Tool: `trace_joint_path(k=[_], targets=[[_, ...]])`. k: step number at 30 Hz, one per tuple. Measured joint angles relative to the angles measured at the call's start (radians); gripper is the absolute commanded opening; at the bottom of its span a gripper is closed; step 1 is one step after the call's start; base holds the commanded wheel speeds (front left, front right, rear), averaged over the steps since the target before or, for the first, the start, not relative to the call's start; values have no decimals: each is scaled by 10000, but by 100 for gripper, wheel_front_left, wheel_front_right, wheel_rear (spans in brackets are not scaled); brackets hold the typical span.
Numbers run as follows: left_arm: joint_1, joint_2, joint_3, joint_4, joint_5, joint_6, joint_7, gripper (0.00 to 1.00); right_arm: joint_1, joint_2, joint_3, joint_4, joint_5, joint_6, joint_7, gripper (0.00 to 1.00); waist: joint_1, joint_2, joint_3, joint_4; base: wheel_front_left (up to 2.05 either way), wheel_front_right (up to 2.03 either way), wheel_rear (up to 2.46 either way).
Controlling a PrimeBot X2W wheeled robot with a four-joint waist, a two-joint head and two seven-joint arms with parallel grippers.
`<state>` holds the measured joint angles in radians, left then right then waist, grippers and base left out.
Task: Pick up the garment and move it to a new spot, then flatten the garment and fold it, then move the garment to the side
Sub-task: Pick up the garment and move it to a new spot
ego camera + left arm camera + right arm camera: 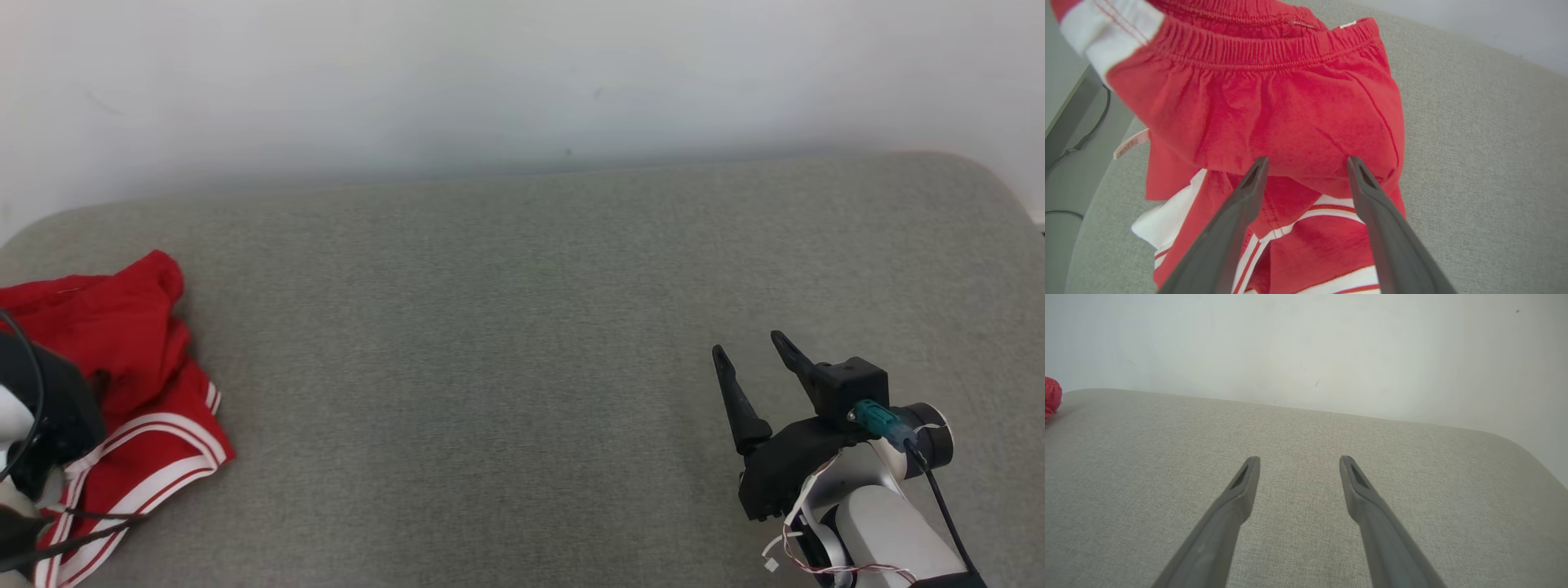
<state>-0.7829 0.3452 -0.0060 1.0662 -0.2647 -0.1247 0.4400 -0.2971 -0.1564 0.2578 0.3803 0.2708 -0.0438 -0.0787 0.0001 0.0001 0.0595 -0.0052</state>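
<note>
left gripper (1308, 160): jaws spread wide, gripping nothing, over red garment (1290, 110) crumpled at cushion (490, 343) left edge | right gripper (748, 343): jaws wide, empty, above cushion's near right | cushion middle: open grey fabric through to rounded far edge at wall (490, 82)

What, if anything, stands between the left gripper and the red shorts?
Nothing visible does. The left gripper points straight at the red shorts, jaws spread wide toward a bulging fold, with nothing between them.
</note>
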Motion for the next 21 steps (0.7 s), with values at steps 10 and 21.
trace_joint_path(k=[10,21], targets=[[8,-69,-88,366,-217,0,96,100,13,-288,-201,-301,-10,-15,88,100,0,0,566,-539,0,0,0],[-285,-247,-462,650,-334,0,-17,0,-54,-286,-203,-349,-61,-86,100,100,0,0,1003,-490,0,0,0]])
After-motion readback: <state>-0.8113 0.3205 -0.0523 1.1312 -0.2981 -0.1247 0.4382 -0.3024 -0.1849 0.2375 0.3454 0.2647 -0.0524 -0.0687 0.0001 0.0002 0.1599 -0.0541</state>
